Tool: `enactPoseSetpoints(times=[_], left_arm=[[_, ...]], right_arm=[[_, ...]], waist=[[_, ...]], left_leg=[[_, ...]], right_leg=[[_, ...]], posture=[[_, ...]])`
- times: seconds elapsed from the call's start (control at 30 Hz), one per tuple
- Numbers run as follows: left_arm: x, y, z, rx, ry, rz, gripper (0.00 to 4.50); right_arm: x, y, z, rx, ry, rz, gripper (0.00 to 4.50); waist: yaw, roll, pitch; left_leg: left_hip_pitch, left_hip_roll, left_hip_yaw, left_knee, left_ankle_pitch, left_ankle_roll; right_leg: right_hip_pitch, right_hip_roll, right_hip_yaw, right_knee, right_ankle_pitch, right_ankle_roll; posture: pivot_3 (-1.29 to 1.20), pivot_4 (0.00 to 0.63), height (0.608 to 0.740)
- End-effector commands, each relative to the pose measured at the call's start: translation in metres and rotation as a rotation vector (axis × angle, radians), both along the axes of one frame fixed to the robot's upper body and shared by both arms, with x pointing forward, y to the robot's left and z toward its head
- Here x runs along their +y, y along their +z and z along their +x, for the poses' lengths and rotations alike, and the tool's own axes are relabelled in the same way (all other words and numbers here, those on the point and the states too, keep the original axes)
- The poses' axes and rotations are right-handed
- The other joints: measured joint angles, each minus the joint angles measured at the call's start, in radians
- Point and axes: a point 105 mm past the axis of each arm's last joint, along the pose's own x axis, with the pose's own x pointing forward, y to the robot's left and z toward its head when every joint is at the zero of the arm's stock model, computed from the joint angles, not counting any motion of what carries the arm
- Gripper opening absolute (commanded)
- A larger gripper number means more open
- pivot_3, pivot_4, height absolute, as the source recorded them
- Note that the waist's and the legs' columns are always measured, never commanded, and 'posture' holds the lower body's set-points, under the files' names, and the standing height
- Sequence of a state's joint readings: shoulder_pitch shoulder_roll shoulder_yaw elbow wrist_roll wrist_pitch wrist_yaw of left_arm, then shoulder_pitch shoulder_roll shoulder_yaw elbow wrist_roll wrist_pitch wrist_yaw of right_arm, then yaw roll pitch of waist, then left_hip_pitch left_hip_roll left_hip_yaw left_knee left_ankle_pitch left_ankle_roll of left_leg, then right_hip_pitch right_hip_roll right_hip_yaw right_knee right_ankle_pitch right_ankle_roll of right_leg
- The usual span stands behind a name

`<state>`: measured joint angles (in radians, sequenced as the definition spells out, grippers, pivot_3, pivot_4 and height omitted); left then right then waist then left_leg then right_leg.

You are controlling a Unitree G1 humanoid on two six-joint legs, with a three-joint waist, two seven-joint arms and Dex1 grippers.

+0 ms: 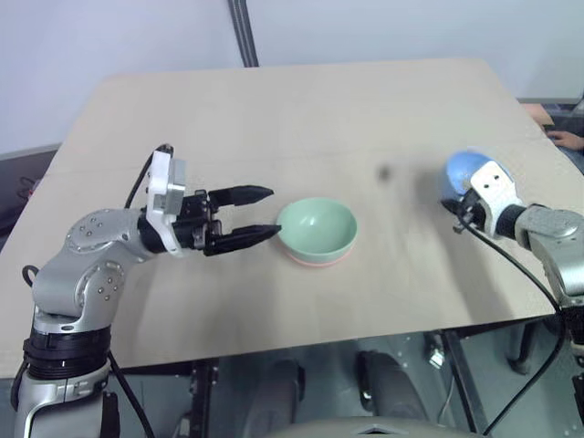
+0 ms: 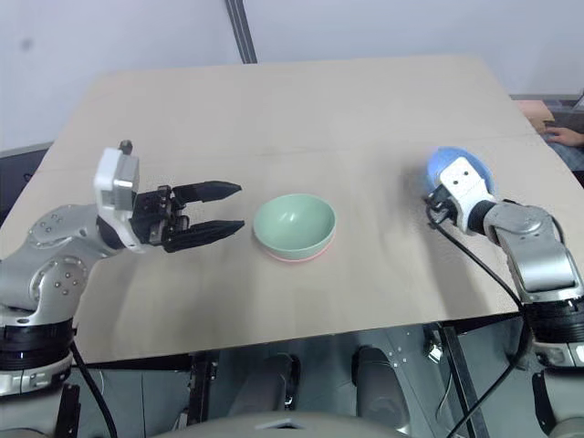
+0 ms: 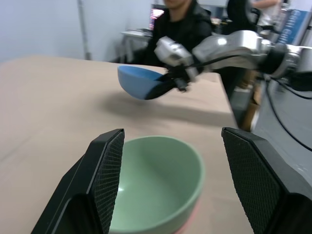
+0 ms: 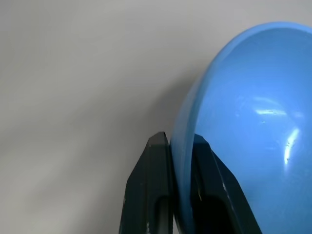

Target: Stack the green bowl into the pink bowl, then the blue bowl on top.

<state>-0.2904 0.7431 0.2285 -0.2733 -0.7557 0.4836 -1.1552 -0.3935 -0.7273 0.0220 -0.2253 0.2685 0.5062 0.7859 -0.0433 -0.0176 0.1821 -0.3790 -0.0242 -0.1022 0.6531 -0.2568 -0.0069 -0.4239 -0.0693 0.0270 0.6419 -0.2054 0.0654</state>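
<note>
The green bowl (image 1: 317, 228) sits nested in the pink bowl (image 1: 315, 262) at the table's middle; of the pink one just a thin rim peeks out beneath. Just left of them my left gripper (image 1: 265, 213) hovers open, its fingers (image 3: 102, 175) pointing at the green bowl (image 3: 156, 183) with nothing between them. At the table's right side my right gripper (image 4: 181, 161) is shut on the rim of the blue bowl (image 4: 243, 122), one finger on either side of the wall. The blue bowl (image 1: 464, 169) is tilted and lifted off the table.
The tan table (image 1: 301, 128) has open room behind and to either side of the bowls. A person in dark clothes (image 3: 187, 24) sits beyond the table's right edge, a hand (image 1: 568, 139) resting near that corner.
</note>
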Motion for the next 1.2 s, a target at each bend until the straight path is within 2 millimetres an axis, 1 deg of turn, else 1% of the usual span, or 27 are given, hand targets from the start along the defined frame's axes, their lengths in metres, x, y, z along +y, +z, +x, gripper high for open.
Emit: enactPoseSetpoints(times=[0.03, 0.07, 0.13, 0.2, 0.23, 0.27, 0.33, 0.37, 0.4, 0.5, 0.53, 0.57, 0.6, 0.63, 0.73, 0.83, 0.87, 0.9, 0.97, 1.1, 1.13, 1.2], left_arm=[[0.012, 0.003, 0.005, -0.042, 0.083, -0.007, 3.38], [0.014, 0.001, 0.006, -0.039, 0.098, -0.011, 3.38], [0.02, -0.003, 0.01, -0.031, 0.13, -0.009, 3.38], [0.029, -0.01, 0.015, -0.023, 0.173, 0.017, 3.38], [0.031, -0.012, 0.017, -0.02, 0.189, 0.024, 3.38], [0.033, -0.013, 0.018, -0.02, 0.198, 0.029, 3.38], [0.033, -0.013, 0.017, -0.026, 0.204, 0.032, 3.38], [0.033, -0.013, 0.016, -0.028, 0.204, 0.033, 3.38], [0.033, -0.013, 0.015, -0.029, 0.204, 0.033, 3.38], [0.034, -0.014, 0.012, -0.031, 0.207, 0.031, 3.38], [0.033, -0.013, 0.011, -0.034, 0.21, 0.027, 3.38], [0.032, -0.013, 0.01, -0.036, 0.214, 0.022, 3.38], [0.031, -0.013, 0.01, -0.04, 0.225, 0.016, 3.38], [0.031, -0.013, 0.01, -0.045, 0.234, 0.012, 3.38], [0.027, -0.014, 0.008, -0.09, 0.271, 0.013, 3.38], [0.028, -0.017, 0.007, -0.032, 0.322, -0.057, 3.38], [0.03, -0.018, 0.007, -0.027, 0.344, -0.063, 3.38], [0.031, -0.019, 0.007, -0.028, 0.358, -0.064, 3.38], [0.031, -0.022, 0.002, -0.045, 0.344, -0.029, 3.38], [0.05, -0.037, -0.008, -0.027, 0.399, 0.071, 3.38], [0.054, -0.039, -0.011, -0.021, 0.402, 0.079, 3.38], [0.061, -0.045, -0.02, 0.009, 0.389, 0.114, 3.38]], right_arm=[[0.059, 0.037, -0.04, -0.116, 0.32, 0.085, 0.01], [0.072, 0.041, -0.048, -0.116, 0.383, 0.108, 0.01], [0.099, 0.045, -0.059, -0.134, 0.485, 0.094, 0.01], [0.13, 0.042, -0.065, -0.133, 0.602, 0.076, 0.01], [0.142, 0.037, -0.066, -0.112, 0.645, 0.055, 0.01], [0.149, 0.03, -0.065, -0.082, 0.676, 0.028, 0.01], [0.152, 0.018, -0.061, -0.038, 0.697, -0.019, 0.01], [0.151, 0.014, -0.059, -0.022, 0.702, -0.036, 0.78], [0.15, 0.012, -0.058, -0.014, 0.708, -0.052, 1.06], [0.146, 0.015, -0.057, -0.011, 0.71, -0.052, 2.41], [0.144, 0.021, -0.054, -0.041, 0.687, -0.035, 2.9], [0.142, 0.026, -0.051, -0.056, 0.666, -0.013, 3.38], [0.138, 0.032, -0.052, -0.061, 0.654, 0.006, 3.6], [0.135, 0.036, -0.052, -0.066, 0.642, 0.021, 3.95], [0.12, 0.05, -0.056, -0.093, 0.586, 0.097, 3.95], [0.095, 0.06, -0.057, -0.121, 0.46, 0.181, 3.95], [0.084, 0.057, -0.057, -0.124, 0.417, 0.167, 3.95], [0.077, 0.054, -0.058, -0.124, 0.393, 0.151, 3.95], [0.056, 0.043, -0.059, -0.098, 0.316, 0.12, 3.95], [0.007, 0.014, -0.07, -0.022, 0.186, 0.059, 3.95], [0.0, 0.01, -0.073, -0.013, 0.171, 0.037, 3.95], [-0.015, 0.009, -0.078, 0.003, 0.117, 0.066, 3.95]], waist=[[0.002, 0.0, 0.0], [0.002, 0.0, 0.0], [0.003, 0.0, 0.0], [0.003, 0.0, 0.0], [0.009, 0.0, 0.0], [0.005, 0.0, 0.0], [0.002, -0.001, 0.0], [0.005, -0.001, 0.0], [0.008, -0.001, 0.0], [0.011, -0.001, 0.0], [0.01, -0.001, 0.0], [0.009, -0.001, 0.0], [0.009, -0.001, 0.0], [0.009, -0.001, 0.0], [0.012, -0.001, 0.0], [0.014, -0.001, 0.0], [0.014, -0.001, 0.0], [0.017, -0.001, 0.0], [0.022, -0.001, 0.0], [0.028, -0.001, -0.001], [0.028, -0.001, -0.001], [0.025, -0.001, 0.0]], left_leg=[[0.0, 0.0, 0.0, 0.0, 0.0, 0.0], [0.0, 0.0, -0.001, 0.0, 0.0, 0.0], [0.0, 0.0, -0.001, 0.001, 0.0, 0.0], [0.0, -0.001, -0.001, 0.001, 0.0, 0.0], [0.0, -0.001, -0.001, 0.001, 0.0, 0.0], [-0.001, -0.001, -0.003, 0.001, 0.0, 0.0], [0.0, 0.0, -0.002, 0.001, 0.0, 0.0], [0.0, 0.0, -0.003, 0.001, 0.0, 0.0], [-0.001, 0.0, -0.003, 0.0, 0.0, 0.0], [-0.002, -0.002, -0.004, 0.0, 0.0, 0.0], [-0.003, -0.002, -0.004, 0.0, 0.0, 0.0], [-0.003, -0.002, -0.004, 0.0, 0.0, -0.001], [-0.003, -0.002, -0.004, 0.0, 0.0, -0.001], [-0.002, -0.002, -0.004, 0.0, 0.0, -0.001], [-0.003, -0.002, -0.004, -0.001, 0.0, -0.001], [-0.003, -0.002, -0.004, -0.001, 0.0, -0.001], [-0.003, -0.002, -0.004, -0.001, 0.0, -0.001], [-0.003, -0.002, -0.004, -0.001, 0.0, -0.001], [-0.003, -0.002, -0.004, -0.001, 0.0, 0.0], [-0.002, -0.002, -0.002, -0.001, 0.0, 0.0], [-0.002, -0.002, -0.001, -0.002, 0.0, 0.0], [-0.001, -0.001, 0.001, -0.002, 0.0, 0.0]], right_leg=[[0.0, 0.0, 0.0, 0.0, 0.0, 0.0], [0.0, 0.0, 0.0, 0.0, 0.0, 0.0], [0.0, 0.0, 0.0, 0.0, 0.0, 0.0], [0.0, 0.0, 0.0, 0.0, 0.0, 0.0], [0.0, 0.0, 0.0, 0.0, 0.0, 0.0], [0.0, 0.0, -0.002, 0.0, 0.0, 0.0], [0.0, 0.0, -0.001, 0.0, 0.0, 0.0], [0.0, 0.0, -0.002, 0.0, 0.0, 0.0], [0.0, 0.0, -0.003, 0.0, 0.0, -0.001], [-0.001, -0.002, -0.003, -0.001, 0.0, 0.0], [-0.001, -0.002, -0.003, -0.001, 0.0, 0.0], [-0.001, -0.002, -0.003, -0.001, 0.0, 0.0], [-0.001, -0.002, -0.003, -0.001, 0.0, 0.0], [-0.001, -0.002, -0.003, -0.001, 0.0, 0.0], [-0.002, -0.002, -0.003, -0.001, 0.0, 0.0], [-0.002, -0.002, -0.003, -0.001, 0.0, 0.0], [-0.002, -0.002, -0.003, -0.001, 0.0, 0.0], [-0.002, -0.002, -0.003, -0.001, 0.0, 0.0], [-0.002, -0.002, -0.003, -0.001, 0.0, 0.0], [-0.001, -0.002, -0.002, -0.001, 0.0, 0.0], [-0.001, -0.002, -0.001, -0.001, 0.0, 0.0], [-0.001, -0.001, -0.001, -0.001, 0.0, 0.0]], posture=[[0.0, 0.15, 0.74], [0.0, 0.15, 0.74], [0.0, 0.15, 0.74], [0.0, 0.15, 0.74], [0.0, 0.15, 0.74], [0.0, 0.15, 0.74], [0.0, 0.15, 0.74], [0.0, 0.15, 0.74], [0.0, 0.15, 0.74], [0.0, 0.15, 0.74], [0.0, 0.15, 0.74], [0.0, 0.15, 0.74], [0.0, 0.15, 0.74], [0.0, 0.15, 0.74], [0.0, 0.15, 0.74], [0.0, 0.15, 0.74], [0.0, 0.15, 0.74], [0.0, 0.15, 0.74], [0.0, 0.15, 0.74], [0.0, 0.15, 0.74], [0.0, 0.15, 0.74], [0.0, 0.15, 0.74]])
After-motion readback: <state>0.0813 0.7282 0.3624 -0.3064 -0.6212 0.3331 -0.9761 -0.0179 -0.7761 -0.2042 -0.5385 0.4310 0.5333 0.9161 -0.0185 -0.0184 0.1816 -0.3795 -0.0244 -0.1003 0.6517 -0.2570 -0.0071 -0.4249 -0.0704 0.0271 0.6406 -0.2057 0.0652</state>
